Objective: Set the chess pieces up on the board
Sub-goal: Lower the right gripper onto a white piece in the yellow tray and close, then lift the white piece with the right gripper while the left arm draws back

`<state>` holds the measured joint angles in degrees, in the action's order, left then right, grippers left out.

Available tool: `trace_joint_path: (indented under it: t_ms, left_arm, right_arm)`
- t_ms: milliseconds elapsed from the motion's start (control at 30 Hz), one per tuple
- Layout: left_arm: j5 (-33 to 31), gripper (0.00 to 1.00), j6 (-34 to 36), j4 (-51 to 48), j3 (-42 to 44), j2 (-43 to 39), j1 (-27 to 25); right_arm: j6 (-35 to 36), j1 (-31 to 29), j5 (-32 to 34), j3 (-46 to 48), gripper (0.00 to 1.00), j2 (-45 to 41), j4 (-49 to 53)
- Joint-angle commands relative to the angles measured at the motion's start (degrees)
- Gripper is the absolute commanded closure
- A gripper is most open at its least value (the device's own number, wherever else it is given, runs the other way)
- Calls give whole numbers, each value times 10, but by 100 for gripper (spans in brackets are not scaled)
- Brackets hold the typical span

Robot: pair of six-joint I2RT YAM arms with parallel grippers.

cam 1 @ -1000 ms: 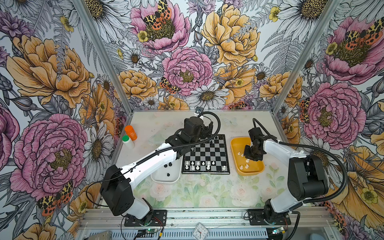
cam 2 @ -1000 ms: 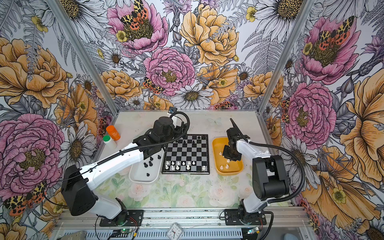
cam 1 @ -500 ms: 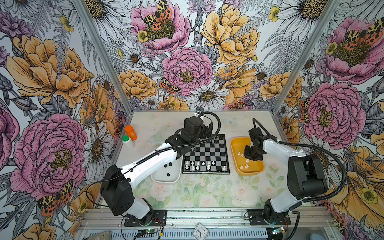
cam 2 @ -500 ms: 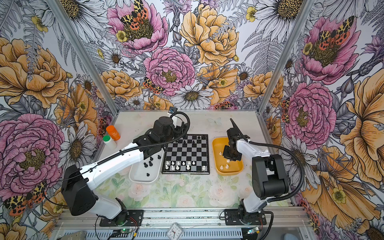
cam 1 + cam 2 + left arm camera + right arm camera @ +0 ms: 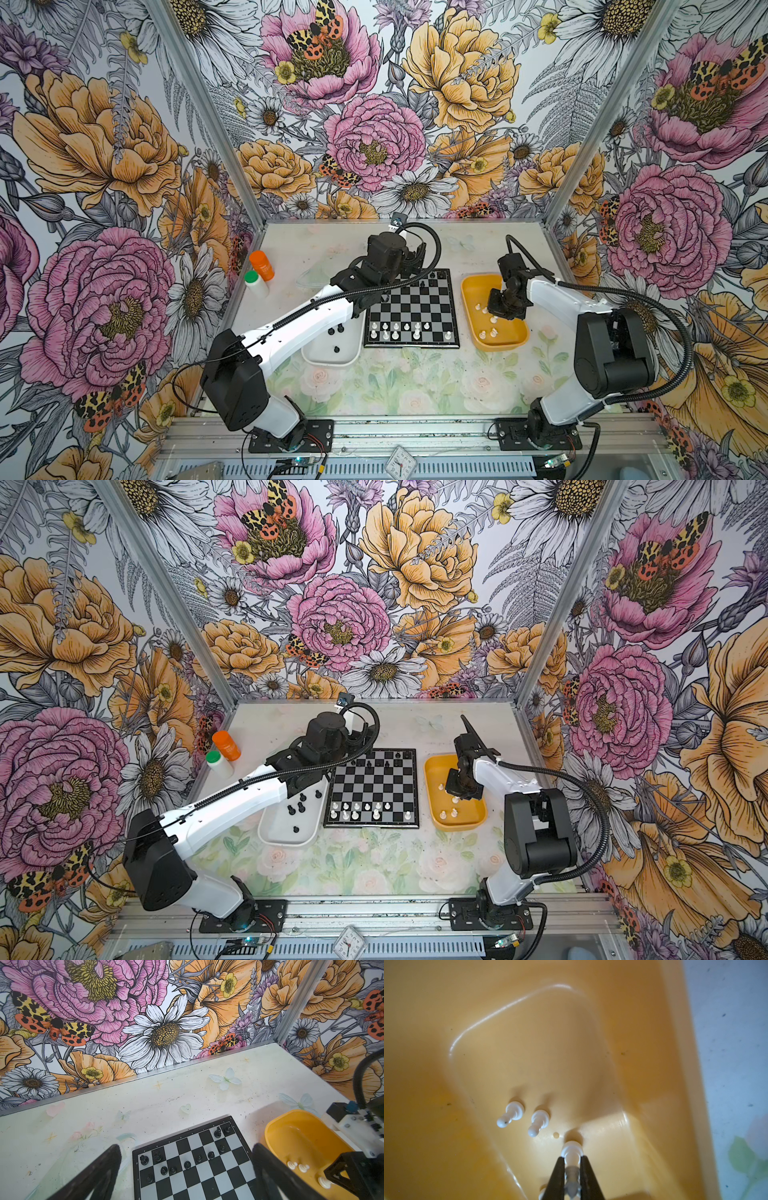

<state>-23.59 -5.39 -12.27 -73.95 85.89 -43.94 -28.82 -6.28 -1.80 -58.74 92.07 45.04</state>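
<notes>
The board (image 5: 415,305) (image 5: 374,785) lies flat mid-table in both top views. Several black chess pieces (image 5: 173,1169) stand on its far rows and several white ones (image 5: 395,330) on its near rows. My left gripper (image 5: 187,1150) hangs open above the board's far left corner, nothing between its fingers (image 5: 113,1155). My right gripper (image 5: 571,1160) reaches down into the yellow tray (image 5: 469,291), shut on an upright white piece (image 5: 571,1150). Two more white pieces (image 5: 510,1114) stand just beyond it in the right wrist view.
A white tray (image 5: 324,357) left of the board holds several black pieces (image 5: 336,330); the left arm crosses over it. An orange bottle (image 5: 262,265) and a green-capped white bottle (image 5: 254,283) stand at the far left. A small clock (image 5: 401,461) sits at the front rail.
The right gripper's jaws have come together on the white piece in the yellow tray. Both arms have barely shifted.
</notes>
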Motion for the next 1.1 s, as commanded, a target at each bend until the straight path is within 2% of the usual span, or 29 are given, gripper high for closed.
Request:
trace_joint_path:
  t_ms: [0, 367, 667, 867, 1067]
  left_arm:
    - [-13, 1, 11, -6, -4, -11, 12]
    - [-11, 1, 8, 0, 19, -35, 33]
    - [-14, 1, 9, -4, 47, -70, 46]
    - [-38, 1, 8, -19, 80, -121, 56]
    - [-60, 1, -29, -41, 128, -204, 61]
  right_arm:
    - [9, 3, 3, -20, 86, -7, 11]
    - [16, -12, 33, -45, 86, -23, 42]
    - [1, -62, 59, -86, 86, -46, 89]
    - [-14, -113, 66, -144, 86, -67, 129]
    - [-14, -159, 65, -192, 86, -70, 155]
